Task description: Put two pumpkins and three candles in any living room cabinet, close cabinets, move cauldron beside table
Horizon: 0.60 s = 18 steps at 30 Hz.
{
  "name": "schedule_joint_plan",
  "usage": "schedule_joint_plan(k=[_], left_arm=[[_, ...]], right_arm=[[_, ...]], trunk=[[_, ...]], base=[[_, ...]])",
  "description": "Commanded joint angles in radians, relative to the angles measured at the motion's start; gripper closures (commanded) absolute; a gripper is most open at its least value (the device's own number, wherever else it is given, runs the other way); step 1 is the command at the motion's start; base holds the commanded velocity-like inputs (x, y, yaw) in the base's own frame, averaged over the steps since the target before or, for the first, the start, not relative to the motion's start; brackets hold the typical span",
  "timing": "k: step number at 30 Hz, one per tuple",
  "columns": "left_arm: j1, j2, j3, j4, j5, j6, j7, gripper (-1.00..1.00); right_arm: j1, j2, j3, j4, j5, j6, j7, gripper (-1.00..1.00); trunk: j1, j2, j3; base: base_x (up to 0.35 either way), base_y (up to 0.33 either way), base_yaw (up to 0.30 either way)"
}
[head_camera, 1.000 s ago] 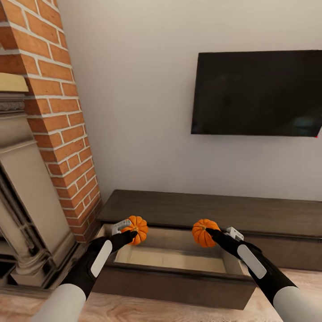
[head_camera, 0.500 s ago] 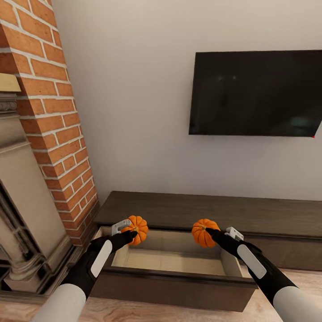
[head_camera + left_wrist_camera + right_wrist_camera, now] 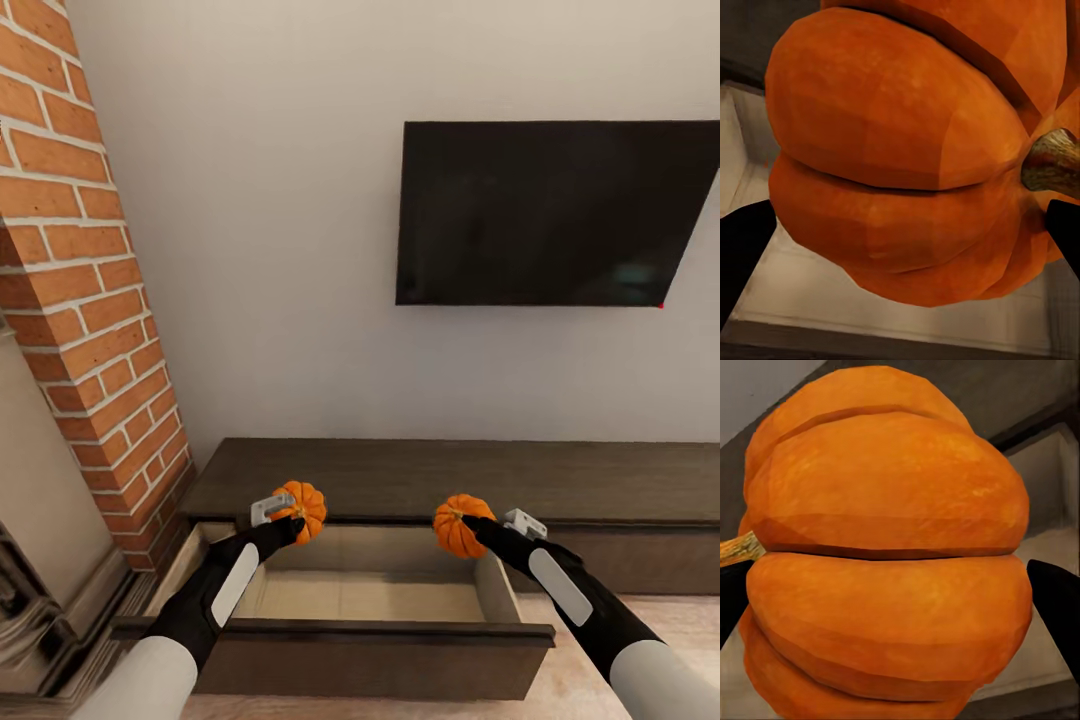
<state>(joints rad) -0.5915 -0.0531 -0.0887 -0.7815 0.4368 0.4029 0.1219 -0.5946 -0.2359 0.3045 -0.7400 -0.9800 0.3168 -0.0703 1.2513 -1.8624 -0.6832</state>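
1. Head view: left gripper (image 3: 292, 522) clamped on one pumpkin (image 3: 303, 508), up above the open drawer (image 3: 345, 632) of the cabinet (image 3: 450, 480), around 10 o'clock from the drawer's middle.
2. Right gripper (image 3: 468, 522) clamped on the other pumpkin (image 3: 458, 524), around 2 o'clock from the drawer's middle, over its right end.
3. Left wrist view: black fingers (image 3: 742, 247) either side of the orange ribs, brownish stem (image 3: 1051, 161) sticking sideways, pale drawer floor below.
4. TV (image 3: 555, 212) on the wall at 12, brick column (image 3: 70, 240) off at 9.
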Motion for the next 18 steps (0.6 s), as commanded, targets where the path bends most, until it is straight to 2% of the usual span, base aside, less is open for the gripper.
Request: schedule_joint_plan(k=[1,3,4,7,10,12,13,18], left_arm=[[-0.001,-0.005,-0.005,0.001,0.015,0.000,0.043,1.00],[-0.001,-0.013,-0.007,0.004,0.016,-0.004,0.106,1.00],[-0.002,-0.015,-0.007,0.004,0.017,-0.005,0.130,1.00],[-0.002,-0.019,-0.008,0.005,0.019,-0.006,0.164,1.00],[-0.002,-0.020,-0.008,0.005,0.020,-0.006,0.173,1.00],[-0.002,-0.021,-0.008,0.005,0.020,-0.006,0.175,1.00],[-0.002,-0.021,-0.008,0.006,0.020,-0.006,0.176,1.00],[-0.002,-0.051,-0.009,0.007,0.012,-0.005,0.176,1.00]], right_arm=[[-0.002,0.001,0.005,-0.003,0.032,0.004,-0.025,1.00],[-0.008,0.018,0.005,-0.003,0.128,0.009,-0.075,1.00],[-0.014,0.037,0.005,-0.002,0.176,0.010,-0.103,1.00],[-0.024,0.119,0.006,0.000,0.295,0.012,-0.171,1.00],[-0.027,0.178,0.006,0.000,0.388,0.013,-0.201,1.00],[-0.028,0.206,0.006,0.001,0.434,0.013,-0.209,1.00],[-0.028,0.214,0.006,0.002,0.443,0.013,-0.211,1.00],[-0.028,0.266,0.008,0.004,0.457,0.013,-0.219,1.00]], trunk=[[0.000,-0.001,-0.001],[0.000,-0.001,0.000],[0.000,-0.001,0.000],[0.000,-0.001,0.000],[0.000,-0.001,0.000],[0.000,-0.001,0.000],[0.000,-0.001,0.000],[0.000,-0.001,0.000]], base=[[0.001,-0.001,0.026],[0.001,-0.001,0.014],[0.000,0.000,0.007],[0.000,0.000,0.003],[0.000,0.000,0.000],[0.000,0.000,0.000],[0.000,0.000,0.000],[0.000,0.000,0.000]])
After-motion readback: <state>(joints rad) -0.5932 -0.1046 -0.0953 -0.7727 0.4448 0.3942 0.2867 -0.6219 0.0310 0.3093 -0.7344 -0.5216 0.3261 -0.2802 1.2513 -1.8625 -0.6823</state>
